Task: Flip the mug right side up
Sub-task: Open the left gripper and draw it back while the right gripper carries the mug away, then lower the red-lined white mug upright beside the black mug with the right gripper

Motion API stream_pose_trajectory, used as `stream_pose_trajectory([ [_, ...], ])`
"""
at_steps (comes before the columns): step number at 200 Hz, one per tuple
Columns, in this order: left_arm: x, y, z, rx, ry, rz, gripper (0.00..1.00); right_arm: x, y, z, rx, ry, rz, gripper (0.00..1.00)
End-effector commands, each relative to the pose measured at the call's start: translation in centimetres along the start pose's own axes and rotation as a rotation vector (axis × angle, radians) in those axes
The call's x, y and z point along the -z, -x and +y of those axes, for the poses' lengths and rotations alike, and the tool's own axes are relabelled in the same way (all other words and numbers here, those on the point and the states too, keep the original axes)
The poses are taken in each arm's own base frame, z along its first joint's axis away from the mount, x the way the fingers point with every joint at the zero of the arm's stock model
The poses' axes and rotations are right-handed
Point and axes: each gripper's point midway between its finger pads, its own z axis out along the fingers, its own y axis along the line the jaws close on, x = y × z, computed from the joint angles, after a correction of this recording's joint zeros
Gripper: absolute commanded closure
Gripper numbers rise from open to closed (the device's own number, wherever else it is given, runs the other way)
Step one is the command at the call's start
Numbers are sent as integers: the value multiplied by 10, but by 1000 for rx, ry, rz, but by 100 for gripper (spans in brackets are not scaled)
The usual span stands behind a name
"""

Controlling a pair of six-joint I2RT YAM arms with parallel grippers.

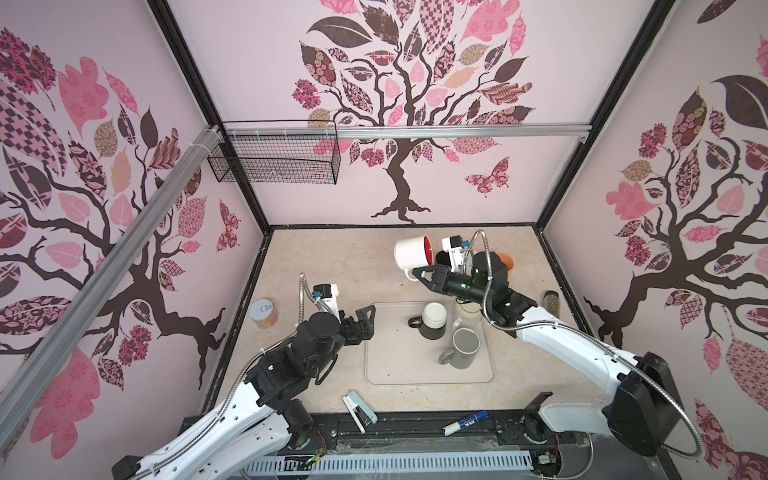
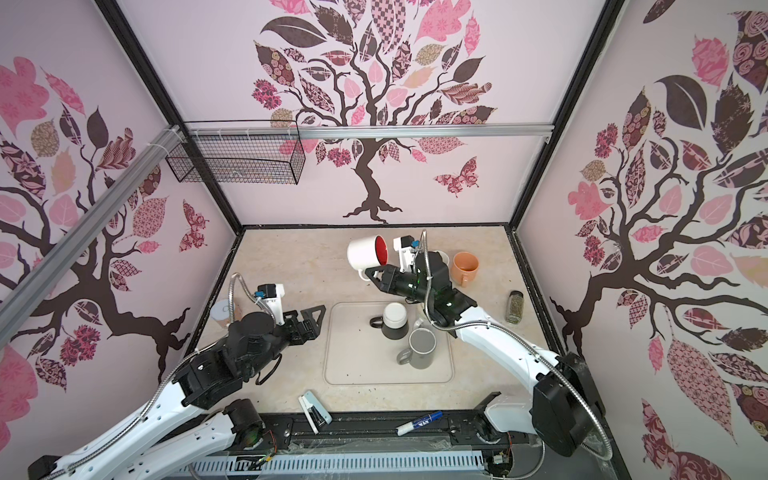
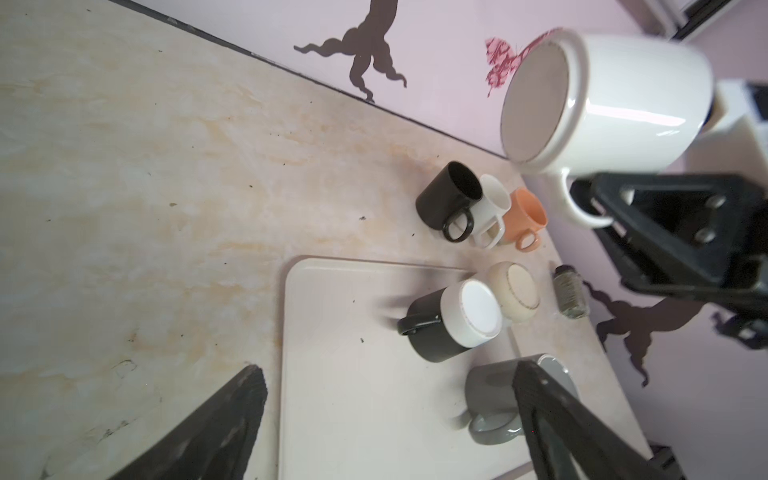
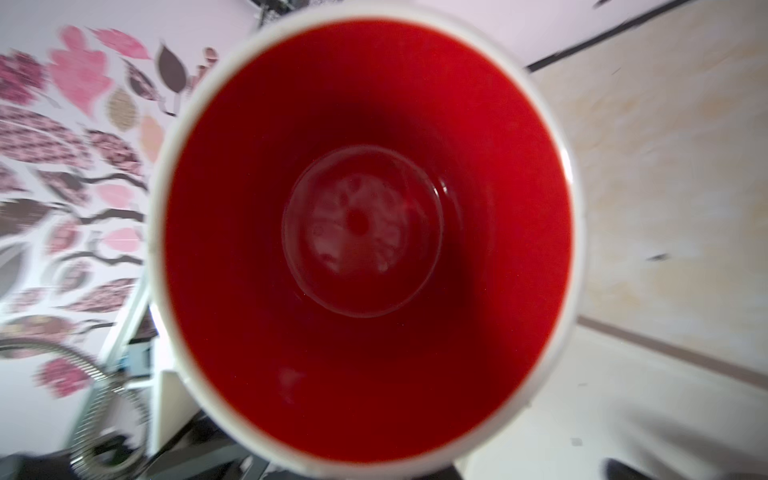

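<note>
Mug (image 1: 411,252) aloft beyond the tray (image 1: 386,374), on its side — axis near level, red mouth toward the right gripper (image 1: 419,275), which is pinched on the handle (image 3: 582,210) beneath. Left gripper (image 1: 366,323) spread wide, empty, well apart. Right arm nearer. Fingertip contact hard to see — mug fills the right wrist view.
</note>
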Motion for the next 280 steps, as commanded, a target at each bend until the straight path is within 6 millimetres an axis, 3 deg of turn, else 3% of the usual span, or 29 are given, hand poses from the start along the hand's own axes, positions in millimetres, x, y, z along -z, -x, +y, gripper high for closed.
stream_pose_trajectory([
  [1,-4,-9,-2,-103,12,76,4,10,20,-43,257,-308,-33,100],
  [88,-25,-29,-11,-117,-14,150,7,-30,17,-118,355,-607,64,100],
  [215,-26,-31,-9,-140,3,163,7,-73,5,-182,384,-795,163,100],
  [280,-25,-31,-6,-140,13,157,6,-82,-6,-200,369,-828,193,100],
])
